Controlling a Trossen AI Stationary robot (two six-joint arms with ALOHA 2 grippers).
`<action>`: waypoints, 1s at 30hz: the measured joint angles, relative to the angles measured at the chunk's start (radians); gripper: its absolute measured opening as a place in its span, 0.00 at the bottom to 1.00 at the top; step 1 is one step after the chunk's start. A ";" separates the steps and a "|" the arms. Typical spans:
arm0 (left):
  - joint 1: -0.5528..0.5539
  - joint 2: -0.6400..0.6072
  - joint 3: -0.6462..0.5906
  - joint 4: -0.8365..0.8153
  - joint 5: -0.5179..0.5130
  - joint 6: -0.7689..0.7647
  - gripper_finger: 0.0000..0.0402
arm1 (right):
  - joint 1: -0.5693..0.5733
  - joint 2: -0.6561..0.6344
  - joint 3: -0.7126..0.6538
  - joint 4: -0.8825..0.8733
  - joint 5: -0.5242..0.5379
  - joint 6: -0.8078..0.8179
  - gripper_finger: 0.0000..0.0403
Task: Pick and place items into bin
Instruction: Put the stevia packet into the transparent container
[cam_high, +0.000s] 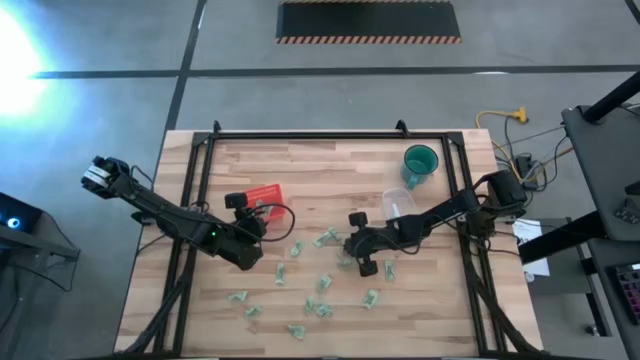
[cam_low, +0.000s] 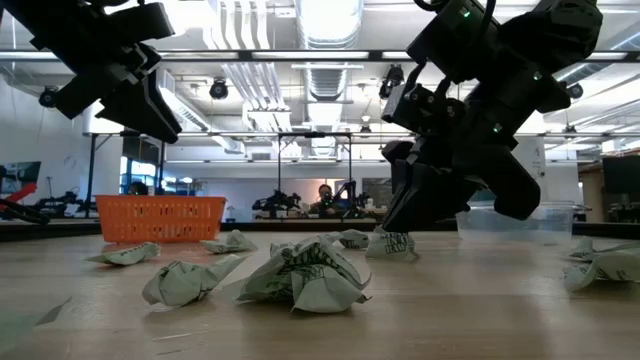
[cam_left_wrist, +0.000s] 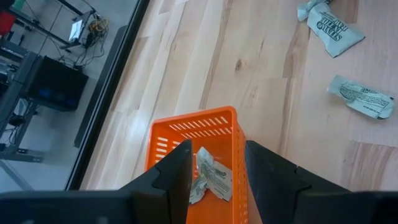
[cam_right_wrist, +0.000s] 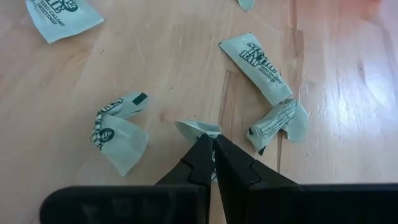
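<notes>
A wrapper (cam_right_wrist: 200, 129) on the table (cam_right_wrist: 186, 68) is pinched by its edge in the closed right hand (cam_right_wrist: 211, 149); it could be dropped when lifted. The left hand (cam_left_wrist: 214, 163) is held open above the basket (cam_left_wrist: 163, 134).

Wooden table (cam_high: 300, 165), scattered wrappers (cam_high: 325, 283), orange bin (cam_high: 265, 193)

Wrapper (cam_right_wrist: 199, 129) mostly hidden behind the closed right pincer (cam_right_wrist: 211, 142); bin (cam_left_wrist: 194, 134) near end cut off below left pincer (cam_left_wrist: 214, 158).

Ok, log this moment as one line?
left gripper: open above orange bin, packet inside | right gripper: shut on packet at table | other packets scattered
</notes>
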 joint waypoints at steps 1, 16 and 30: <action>0.000 0.000 0.000 0.000 0.000 0.000 0.32 | 0.000 -0.002 0.000 0.000 0.000 0.000 0.02; 0.000 0.000 -0.006 -0.001 -0.001 0.000 0.32 | 0.001 -0.221 0.000 -0.281 0.151 0.068 0.02; 0.000 0.000 -0.006 0.000 0.000 -0.002 0.32 | 0.046 -0.473 -0.066 -0.680 0.341 0.427 0.02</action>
